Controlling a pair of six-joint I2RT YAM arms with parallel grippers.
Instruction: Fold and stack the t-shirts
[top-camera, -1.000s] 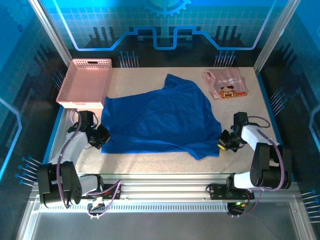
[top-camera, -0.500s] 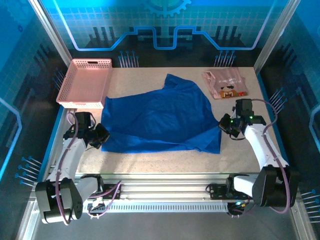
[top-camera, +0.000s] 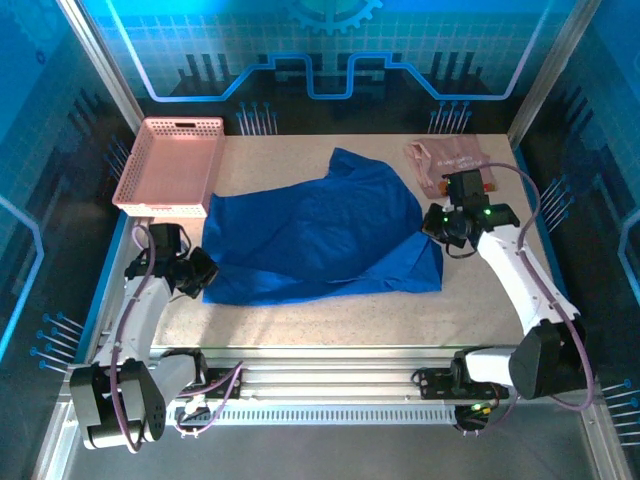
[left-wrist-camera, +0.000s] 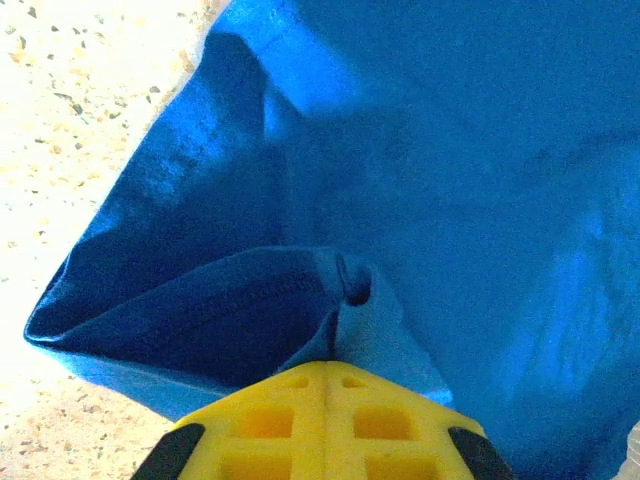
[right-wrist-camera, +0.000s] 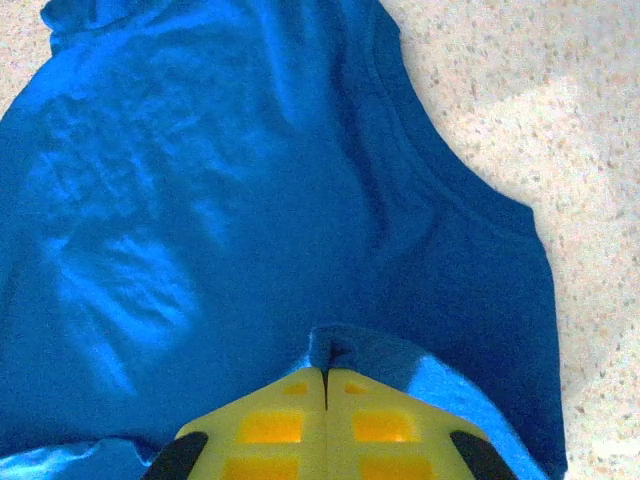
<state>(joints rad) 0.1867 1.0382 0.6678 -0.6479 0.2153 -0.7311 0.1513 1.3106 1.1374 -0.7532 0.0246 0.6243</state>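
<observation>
Far left at the back we've got the pink basket on the speckled tabletop. Just in front of it the left gripper sits at the left near corner of the blue t-shirt. Its jaws are clamped on the hem, and the left wrist view shows a bunched fold of blue cloth pinched at the yellow fingers.

The blue shirt lies rumpled across the middle of the tabletop. Its right near part is doubled over on itself.

The right gripper is at that right edge, jaws closed on a pinch of blue cloth.

Behind it, in the far right corner, is the pale pink t-shirt. The right arm crosses its near edge, and the brown-orange print is too small for us to read any lettering.
</observation>
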